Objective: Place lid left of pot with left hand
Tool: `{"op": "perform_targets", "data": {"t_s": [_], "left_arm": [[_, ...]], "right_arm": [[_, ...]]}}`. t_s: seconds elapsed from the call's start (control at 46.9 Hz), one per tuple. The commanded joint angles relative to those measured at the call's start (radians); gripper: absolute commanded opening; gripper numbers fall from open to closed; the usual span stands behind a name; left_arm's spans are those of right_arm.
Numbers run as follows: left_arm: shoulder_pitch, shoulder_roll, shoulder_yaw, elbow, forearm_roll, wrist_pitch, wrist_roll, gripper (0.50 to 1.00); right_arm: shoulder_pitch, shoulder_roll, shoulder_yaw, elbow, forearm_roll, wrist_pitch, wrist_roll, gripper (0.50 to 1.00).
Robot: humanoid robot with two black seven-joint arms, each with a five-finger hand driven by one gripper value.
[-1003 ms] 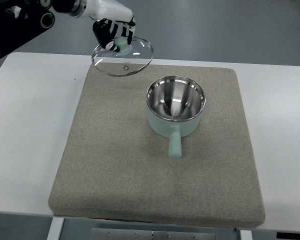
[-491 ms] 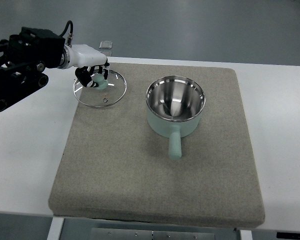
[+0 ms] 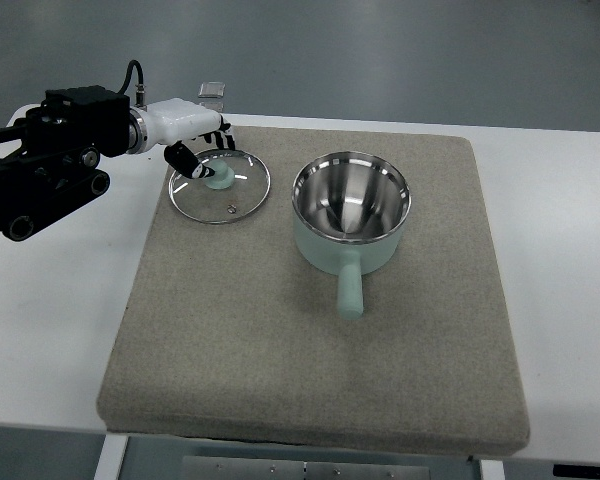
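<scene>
The glass lid [image 3: 232, 196], with a metal rim and a mint-green knob, lies flat on the grey mat [image 3: 280, 340], just left of the pot. The mint-green pot [image 3: 351, 212] stands uncovered, its steel inside showing and its handle pointing toward the near edge. My left hand [image 3: 202, 150] hovers over the lid's far-left rim. Its dark fingers [image 3: 184, 162] are spread beside the knob and hold nothing. The right arm does not show.
The mat covers most of the white table [image 3: 50, 300]. My left arm's black forearm [image 3: 40, 175] stretches over the table's left side. A small grey object [image 3: 212, 90] shows just beyond the table's far edge behind the hand.
The left hand carried the lid down from above the mat's far edge and set it on the mat left of the pot. Its fingers have come off the knob.
</scene>
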Motion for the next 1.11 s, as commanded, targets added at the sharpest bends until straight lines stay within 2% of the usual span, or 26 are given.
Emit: {"op": "perform_targets", "data": {"t_s": [0.0, 0.427, 0.661, 1.088], "left_arm": [[-0.004, 0.001, 0.0, 0.021, -0.16, 0.007, 0.0, 0.994], [-0.022, 0.009, -0.029, 0.159, -0.984, 0.021, -0.001, 0.999], [0.053, 0.01, -0.162, 0.254, -1.4, -0.006, -0.001, 0.999], [0.12, 0.003, -0.239, 0.441, -1.721, -0.229, 0.011, 0.999]], "right_arm": [[0.0, 0.0, 0.0, 0.0, 0.0, 0.0, 0.0, 0.924], [0.0, 0.0, 0.0, 0.0, 0.0, 0.0, 0.0, 0.924], [0.0, 0.0, 0.0, 0.0, 0.0, 0.0, 0.0, 0.924], [0.0, 0.0, 0.0, 0.0, 0.0, 0.0, 0.0, 0.924]]}}
